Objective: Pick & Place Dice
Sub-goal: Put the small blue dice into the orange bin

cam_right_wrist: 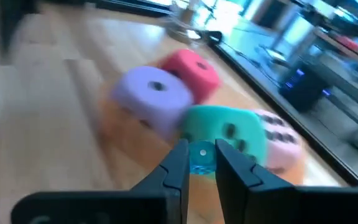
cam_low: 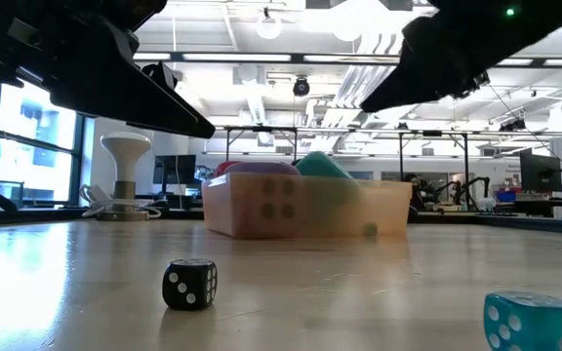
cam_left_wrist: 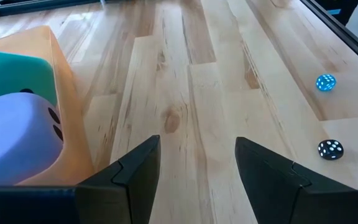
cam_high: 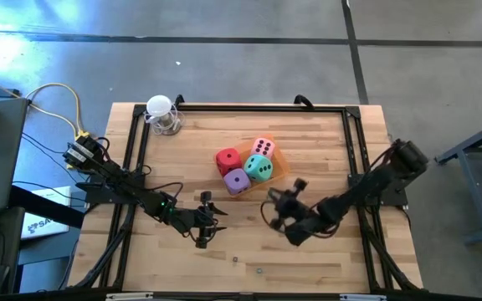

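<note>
Four dice sit packed together in the orange tray (cam_high: 279,160). The red die (cam_high: 228,159) and the pink die (cam_high: 263,147) are on the tray's far side. The purple die (cam_high: 238,181) and the teal die (cam_high: 259,168) are on its near side, and a gap shows between the red die and the pink die.

The right gripper (cam_right_wrist: 201,149) hangs just off the tray's near edge, beside the teal die. Its claw is clenched on a small blue die (cam_right_wrist: 199,163), pinched between the fingertips.

The left gripper (cam_left_wrist: 197,146) is near the tray, on the purple die's side. Its claw is released, with only bare wood between the fingers.

Two more small dice, one black (cam_left_wrist: 330,149) and one blue (cam_left_wrist: 325,82), lie on the table well apart from the tray, toward the front edge.
</note>
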### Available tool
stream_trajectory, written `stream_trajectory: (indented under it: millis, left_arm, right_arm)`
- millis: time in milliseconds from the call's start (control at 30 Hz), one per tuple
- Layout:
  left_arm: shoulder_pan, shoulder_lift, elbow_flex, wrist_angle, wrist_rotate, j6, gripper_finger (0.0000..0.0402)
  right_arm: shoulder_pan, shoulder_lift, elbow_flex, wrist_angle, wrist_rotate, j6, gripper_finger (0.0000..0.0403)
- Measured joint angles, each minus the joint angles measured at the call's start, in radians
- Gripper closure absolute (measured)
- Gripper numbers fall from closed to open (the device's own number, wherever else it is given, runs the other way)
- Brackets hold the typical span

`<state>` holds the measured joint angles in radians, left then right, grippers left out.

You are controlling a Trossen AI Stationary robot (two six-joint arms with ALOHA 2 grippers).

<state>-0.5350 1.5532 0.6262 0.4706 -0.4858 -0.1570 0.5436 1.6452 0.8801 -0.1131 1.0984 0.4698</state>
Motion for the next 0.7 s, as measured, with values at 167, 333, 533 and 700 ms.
stream_trajectory:
  millis: [167, 333, 533, 700]
  left_arm:
    - [0.000, 0.000, -0.001, 0.000, 0.000, 0.000, 0.0201]
    - [0.000, 0.000, -0.001, 0.000, 0.018, -0.001, 0.0201]
    - [0.000, 0.000, -0.001, 0.000, 0.057, -0.024, 0.0201]
    - [0.000, 0.000, -0.001, 0.000, 0.065, -0.025, 0.0201]
  right_arm:
    - [-0.091, -0.051, 0.000, -0.139, -0.017, 0.164, 0.0364]
    - [-0.221, -0.051, 0.000, -0.196, -0.162, 0.284, 0.0342]
    - [-0.332, -0.051, 0.000, -0.211, -0.310, 0.297, 0.0325]
    - [-0.358, -0.051, 0.000, -0.203, -0.358, 0.328, 0.0303]
